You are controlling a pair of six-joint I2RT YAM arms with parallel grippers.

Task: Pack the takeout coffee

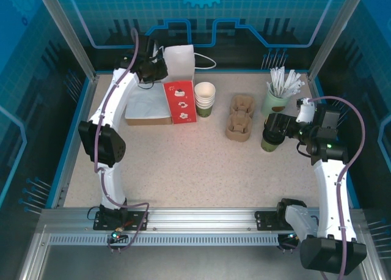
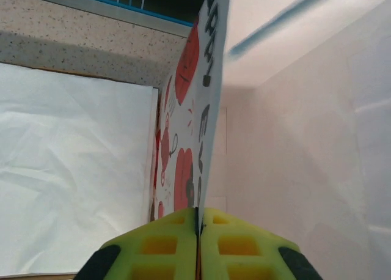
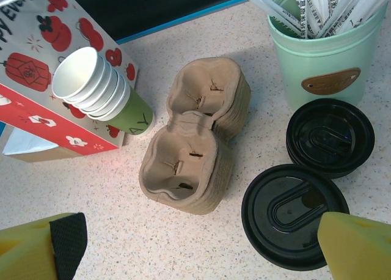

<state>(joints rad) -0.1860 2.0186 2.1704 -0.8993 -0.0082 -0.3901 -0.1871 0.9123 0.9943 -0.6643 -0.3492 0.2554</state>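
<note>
Right gripper (image 3: 198,240), jaws wide, we find just above the upright black-lidded dark green paper cup (image 1: 267,144); left gripper (image 2: 198,231), nearly shut, pinches the red-printed paper bag (image 2: 183,139).

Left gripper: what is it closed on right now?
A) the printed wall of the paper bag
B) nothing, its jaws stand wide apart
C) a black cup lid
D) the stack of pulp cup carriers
A: in the left wrist view the left gripper has its yellow pads pressed together on the red-printed wall of the paper bag, whose white inside opens to the right.
</note>
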